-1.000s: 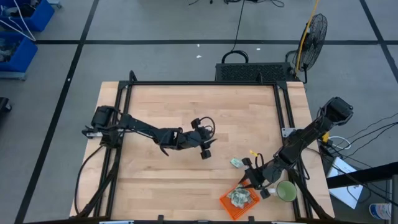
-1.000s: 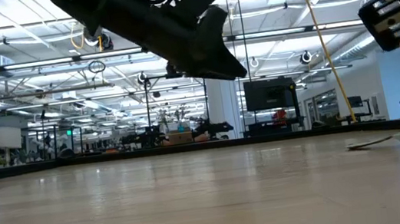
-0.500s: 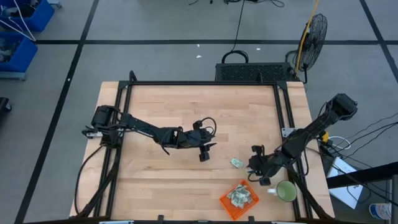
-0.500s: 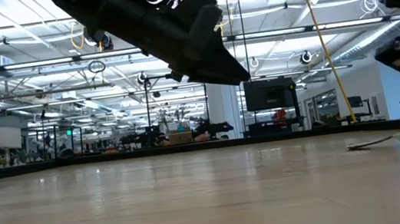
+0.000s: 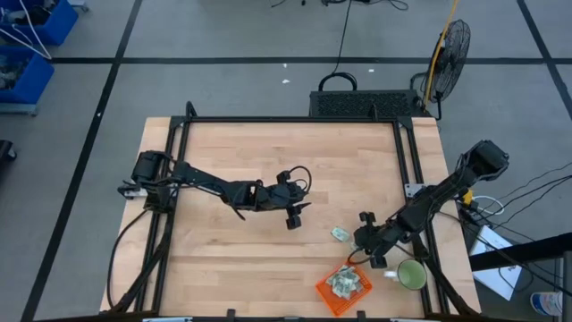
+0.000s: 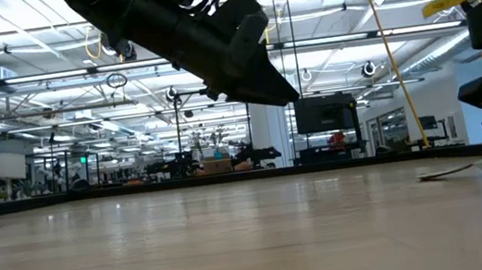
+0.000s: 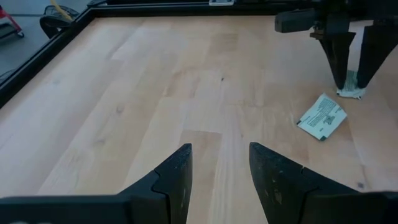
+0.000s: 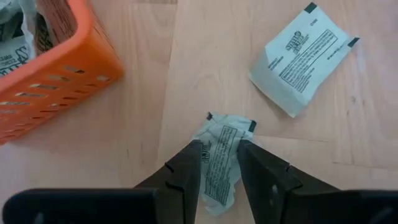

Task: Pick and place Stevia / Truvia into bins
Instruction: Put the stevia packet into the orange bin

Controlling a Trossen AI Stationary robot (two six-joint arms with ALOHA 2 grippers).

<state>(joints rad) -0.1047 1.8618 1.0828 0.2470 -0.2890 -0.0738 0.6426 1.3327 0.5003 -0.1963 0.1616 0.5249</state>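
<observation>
Right gripper [image 8: 216,163] is down at the table, fingers straddling a crumpled sachet [image 8: 219,163] (not closed on it), a flat sachet [image 8: 303,57] just beside. Orange basket [image 8: 59,81] nearby holds several sachets. Left gripper [image 7: 219,163] hovers mid-table, spread.

Right arm leaves the basket for a loose sachet

The right gripper [image 8: 216,163] moves from over the orange basket [image 8: 59,74] out to the table beside it and now straddles a crumpled sachet [image 8: 219,158], fingers slightly wider; the left gripper [image 5: 291,217] drifts a little.
</observation>
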